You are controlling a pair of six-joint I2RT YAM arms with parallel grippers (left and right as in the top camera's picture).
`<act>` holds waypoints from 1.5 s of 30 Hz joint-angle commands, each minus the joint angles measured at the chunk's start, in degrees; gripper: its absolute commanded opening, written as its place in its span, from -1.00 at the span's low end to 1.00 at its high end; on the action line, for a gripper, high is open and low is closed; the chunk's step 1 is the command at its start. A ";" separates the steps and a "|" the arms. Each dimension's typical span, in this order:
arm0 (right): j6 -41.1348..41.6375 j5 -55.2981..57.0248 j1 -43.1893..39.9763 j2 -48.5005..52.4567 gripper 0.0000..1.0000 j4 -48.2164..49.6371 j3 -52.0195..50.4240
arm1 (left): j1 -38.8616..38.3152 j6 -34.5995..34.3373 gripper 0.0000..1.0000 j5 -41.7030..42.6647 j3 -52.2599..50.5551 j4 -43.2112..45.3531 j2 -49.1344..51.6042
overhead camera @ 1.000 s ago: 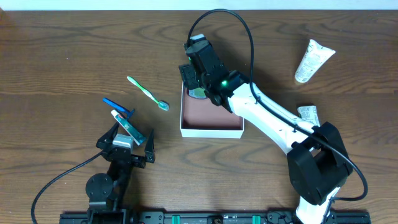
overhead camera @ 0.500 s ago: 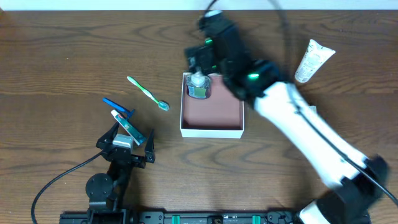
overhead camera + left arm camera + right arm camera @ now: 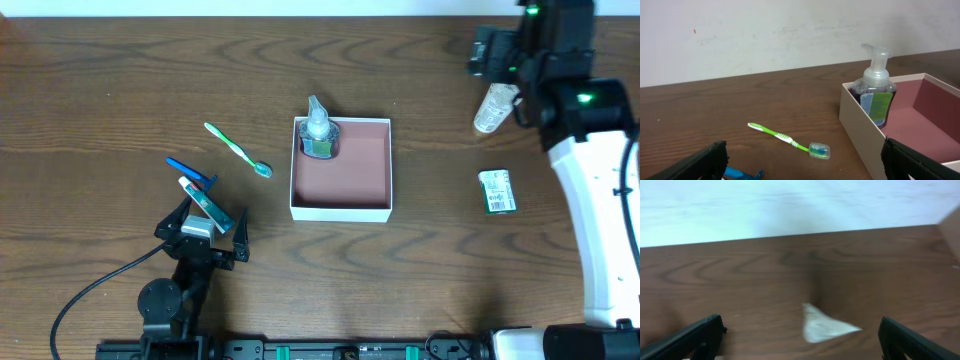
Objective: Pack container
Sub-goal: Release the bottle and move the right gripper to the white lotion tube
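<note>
Blurred throughout: a white wedge-shaped thing [image 3: 827, 326] stands on the brown wooden tabletop [image 3: 740, 265] near 6 o'clock. The right hand [image 3: 800, 336] spreads its black fingers [image 3: 695, 337] wide at 7 and 5 o'clock. A pale wall [image 3: 790, 205] fills 12 o'clock.

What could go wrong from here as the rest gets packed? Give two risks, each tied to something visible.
The pump bottle stands upright in a corner of the container; an item dropped in beside it might tip it. The open right gripper hovers by the white tube, which stands on its cap; the grip may slip off.
</note>
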 commanded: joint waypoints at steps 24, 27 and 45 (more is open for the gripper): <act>-15.72 -24.83 -15.23 15.72 0.91 0.72 -1.09 | 0.20 -0.07 0.96 0.15 -1.09 -1.90 -0.31; -15.72 -25.11 -15.19 15.72 0.82 1.33 -1.09 | 0.20 -0.07 0.96 0.15 -1.09 -1.90 -0.31; -15.67 -27.41 -15.19 16.26 -0.55 1.75 -3.15 | 0.20 -0.07 0.96 0.15 -1.09 -1.90 -0.31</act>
